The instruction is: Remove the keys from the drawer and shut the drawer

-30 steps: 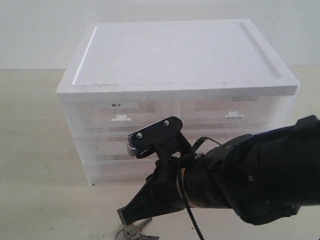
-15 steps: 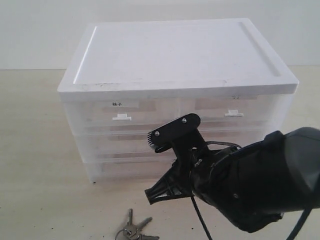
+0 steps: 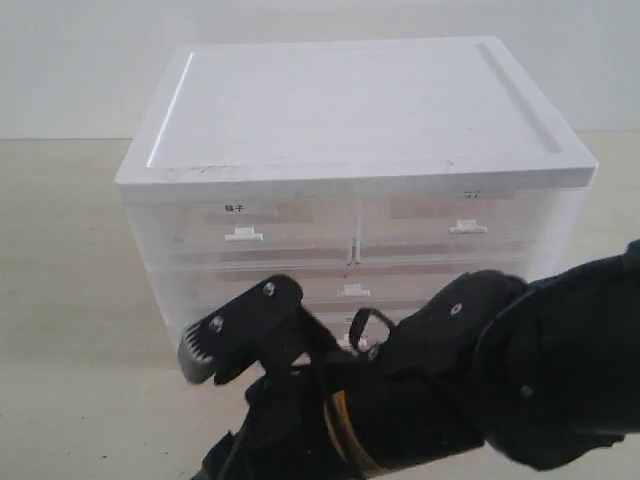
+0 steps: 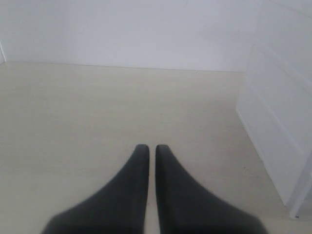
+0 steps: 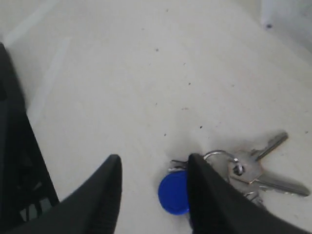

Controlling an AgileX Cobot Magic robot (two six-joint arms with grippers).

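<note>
Light: bright, even, soft
Shadows: faint at foot of cabinet (image 3: 340, 150)
Blur: left gripper (image 4: 148, 148), keys (image 5: 248, 173) slightly soft

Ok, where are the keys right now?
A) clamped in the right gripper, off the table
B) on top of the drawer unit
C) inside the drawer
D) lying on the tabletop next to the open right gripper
D: the right wrist view shows the keys lying flat on the tabletop, blue fob and all, while the right gripper has its jaws apart and is not closed on them.
</note>
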